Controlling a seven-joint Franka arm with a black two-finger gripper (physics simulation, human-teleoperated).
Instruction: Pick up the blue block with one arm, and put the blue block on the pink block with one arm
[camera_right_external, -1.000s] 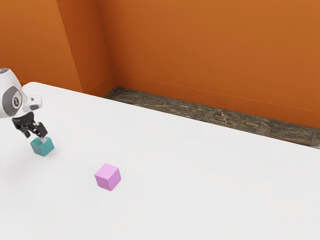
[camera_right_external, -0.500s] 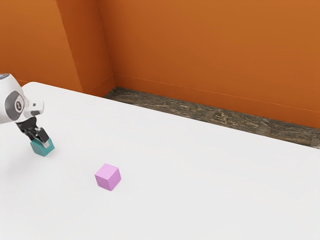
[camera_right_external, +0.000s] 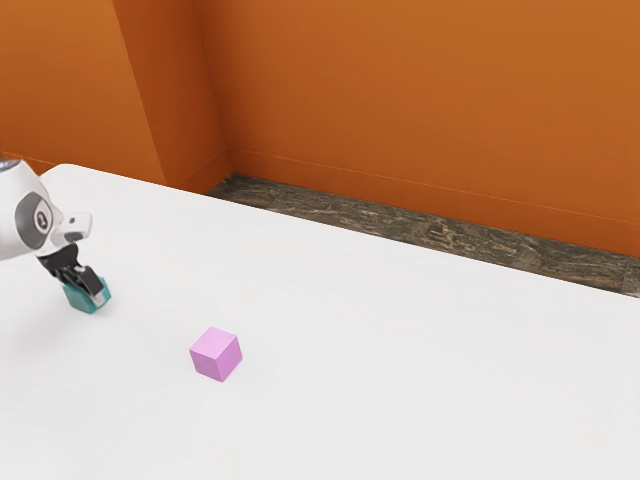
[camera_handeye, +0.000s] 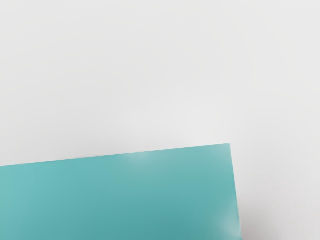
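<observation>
At the exterior view's left, on the bench: a small matte teal-blue cube, the blue block (camera_right_external: 93, 302), sits flat on the wide white bench (camera_right_external: 400, 330), and the black two-finger gripper (camera_right_external: 85, 287) is down over its top.
Arm: the white-and-grey arm (camera_right_external: 28, 220) enters from the exterior view's left edge. Its hand is tipped downward, so the gripper meets the cube from above rather than from the side.
Fingers: they stand low about the cube's upper part. I cannot tell whether they are clenched on it or only set beside it.
Wrist view: the blue block (camera_handeye: 120, 195) lies broad and close just under the hand, with bare white bench beyond one straight edge. The hand looks deliberately low, at grasping height.
Pink block: a small pale-pink cube, the pink block (camera_right_external: 215, 353), rests on the bench well apart from the blue block, toward the exterior view's right. Its top face is bare and free to take a load.
Step in hand: by my judgement the pick-up, at the grasp itself. The blue block appears to rest on the bench, not yet raised.
Next move: a firm hold, then a lift high enough to clear the pink block's top before carrying across.
Risk: an off-centre grip could twist the cube and spoil a square landing.
</observation>
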